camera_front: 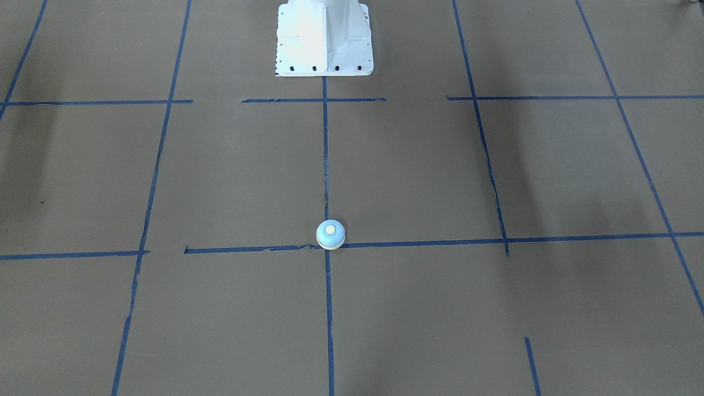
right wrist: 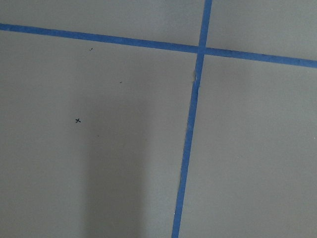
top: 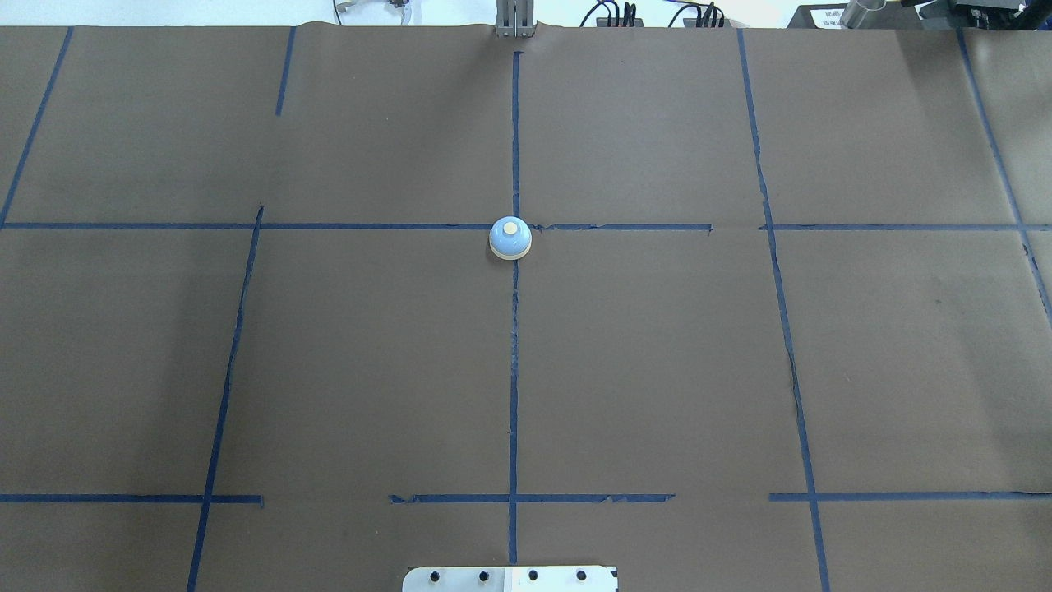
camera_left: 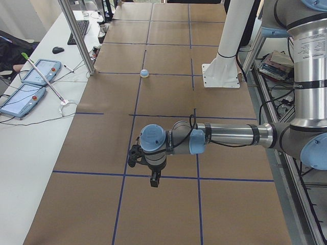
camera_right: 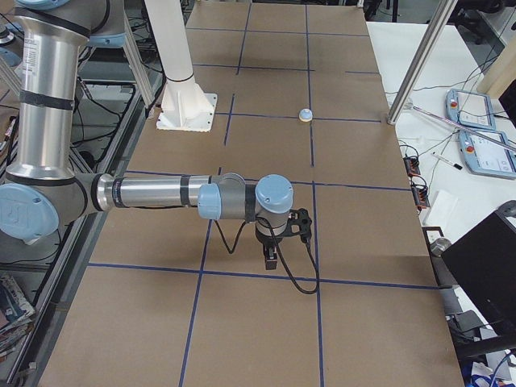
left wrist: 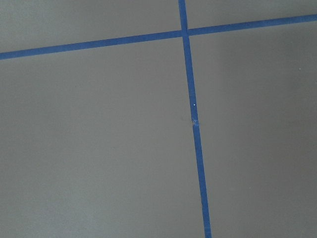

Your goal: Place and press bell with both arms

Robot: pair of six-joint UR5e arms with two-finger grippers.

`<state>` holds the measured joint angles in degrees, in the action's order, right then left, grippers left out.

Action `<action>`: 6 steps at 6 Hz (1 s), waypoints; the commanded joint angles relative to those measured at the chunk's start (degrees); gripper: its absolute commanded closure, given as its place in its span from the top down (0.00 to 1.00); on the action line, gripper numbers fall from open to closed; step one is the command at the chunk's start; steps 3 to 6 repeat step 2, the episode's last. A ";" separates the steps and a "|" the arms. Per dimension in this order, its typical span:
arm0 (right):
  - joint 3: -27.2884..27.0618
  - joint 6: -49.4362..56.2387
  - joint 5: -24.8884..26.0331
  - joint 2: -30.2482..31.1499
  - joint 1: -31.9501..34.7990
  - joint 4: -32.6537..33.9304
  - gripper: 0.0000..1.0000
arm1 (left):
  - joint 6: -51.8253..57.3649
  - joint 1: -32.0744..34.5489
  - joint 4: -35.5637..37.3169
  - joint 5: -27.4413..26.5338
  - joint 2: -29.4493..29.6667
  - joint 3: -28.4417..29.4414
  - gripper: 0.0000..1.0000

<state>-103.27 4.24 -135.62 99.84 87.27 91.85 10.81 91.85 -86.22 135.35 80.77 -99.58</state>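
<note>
The small light-blue bell (camera_front: 330,235) with a cream button stands upright on the brown paper at a crossing of blue tape lines, in the table's middle; it also shows in the overhead view (top: 510,238) and both side views (camera_left: 145,73) (camera_right: 305,115). Nothing touches it. My left gripper (camera_left: 154,179) hangs over the table's left end, far from the bell. My right gripper (camera_right: 270,260) hangs over the right end, also far off. Both show only in the side views, so I cannot tell whether they are open or shut. The wrist views show only paper and tape.
The white pedestal base (camera_front: 324,38) stands at the robot's side of the table, in line with the bell. Blue tape lines (top: 514,370) divide the brown paper. A side table with tablets (camera_left: 30,87) and a metal post (camera_left: 76,35) lies beyond the far edge.
</note>
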 commanded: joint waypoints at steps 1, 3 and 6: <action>0.00 -0.02 0.00 0.00 0.00 0.00 1.00 | 0.00 0.00 0.00 0.00 -0.09 0.00 1.00; 0.00 -0.02 0.00 0.00 0.00 0.00 1.00 | 0.00 0.00 0.00 0.00 -0.09 0.00 1.00; 0.00 -0.02 0.00 0.00 0.00 0.00 1.00 | 0.00 0.00 0.00 0.00 -0.09 0.00 1.00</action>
